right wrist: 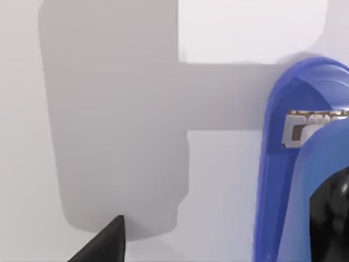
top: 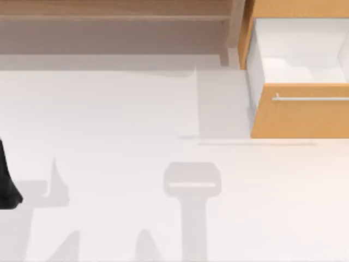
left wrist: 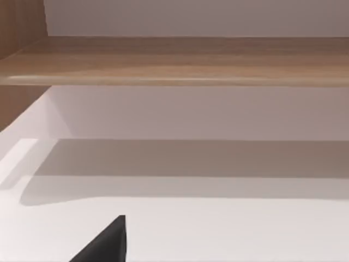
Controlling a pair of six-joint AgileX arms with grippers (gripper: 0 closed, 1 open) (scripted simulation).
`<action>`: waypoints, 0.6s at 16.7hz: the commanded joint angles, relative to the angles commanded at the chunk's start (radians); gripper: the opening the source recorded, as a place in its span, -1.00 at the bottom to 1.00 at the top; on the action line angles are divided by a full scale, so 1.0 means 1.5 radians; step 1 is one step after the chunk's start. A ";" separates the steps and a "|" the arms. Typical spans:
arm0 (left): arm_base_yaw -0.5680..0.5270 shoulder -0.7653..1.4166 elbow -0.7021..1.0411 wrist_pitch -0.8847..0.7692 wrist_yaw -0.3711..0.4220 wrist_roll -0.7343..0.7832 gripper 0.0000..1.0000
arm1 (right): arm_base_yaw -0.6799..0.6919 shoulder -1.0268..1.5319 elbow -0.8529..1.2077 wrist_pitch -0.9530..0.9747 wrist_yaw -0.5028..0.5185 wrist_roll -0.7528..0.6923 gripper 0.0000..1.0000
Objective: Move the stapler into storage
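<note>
The stapler [right wrist: 283,164] is blue, with a row of staples showing in its open throat. It hangs close under the right wrist camera, well above the white table. My right gripper [right wrist: 223,234] is shut on it, one black finger [right wrist: 332,218] lying against its body and the other fingertip [right wrist: 112,240] off to the side. The storage [top: 297,114] is an orange-tan drawer at the table's back right. It is pulled open, showing a white interior and a silver bar handle [top: 311,99]. My left arm [top: 7,185] is parked at the left edge.
A long pale-wood shelf [top: 114,13] runs along the back left, seen again in the left wrist view as the shelf [left wrist: 180,60]. Its post [top: 235,27] stands just left of the drawer. Grey shadows of the arms lie on the table [top: 125,109].
</note>
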 joint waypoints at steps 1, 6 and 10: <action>0.000 0.000 0.000 0.000 0.000 0.000 1.00 | 0.000 0.001 -0.001 0.001 0.000 0.000 1.00; 0.000 0.000 0.000 0.000 0.000 0.000 1.00 | 0.000 0.001 -0.001 0.001 0.000 0.000 0.70; 0.000 0.000 0.000 0.000 0.000 0.000 1.00 | 0.000 0.001 -0.001 0.001 0.000 0.000 0.10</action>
